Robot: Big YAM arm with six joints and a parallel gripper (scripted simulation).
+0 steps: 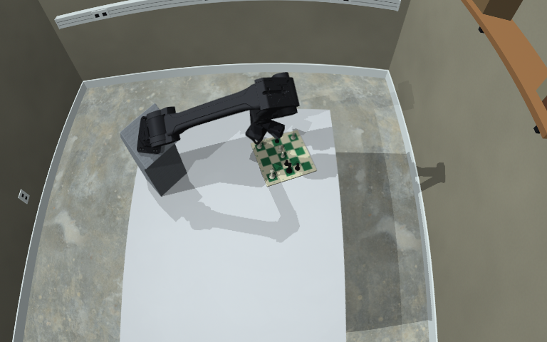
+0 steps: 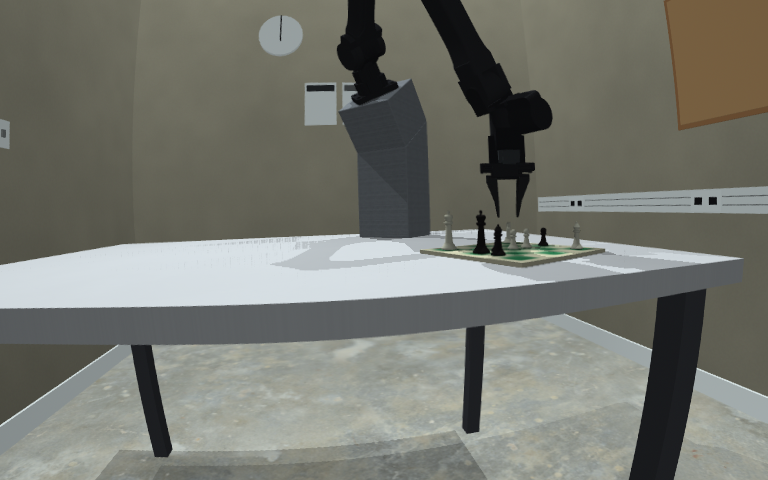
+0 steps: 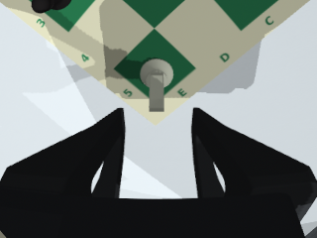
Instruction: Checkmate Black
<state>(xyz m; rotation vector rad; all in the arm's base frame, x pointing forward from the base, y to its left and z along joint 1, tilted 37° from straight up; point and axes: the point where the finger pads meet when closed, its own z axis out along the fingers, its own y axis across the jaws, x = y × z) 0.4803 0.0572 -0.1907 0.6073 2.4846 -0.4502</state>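
Note:
A small green and cream chessboard (image 1: 290,178) (image 2: 512,262) (image 3: 218,27) lies on the white table, near its far right. My gripper (image 1: 263,138) (image 2: 508,213) (image 3: 158,118) is open and empty. It hangs a short way above the board's corner nearest the arm's base. A white piece (image 1: 260,144) (image 3: 157,74) stands upright on the green corner square by the marks E and 5, just ahead of the fingertips. A black pawn (image 1: 276,140) stands two squares away on the same edge. A tall black king (image 2: 480,232) and a second black piece (image 2: 497,241) stand near the board's front.
Other white pieces (image 1: 272,174) (image 1: 283,154) (image 1: 293,137) stand upright on the board. The arm's grey pedestal (image 1: 161,169) (image 2: 390,164) stands on the table to the left of the board. The table edge (image 2: 679,271) is close on the right.

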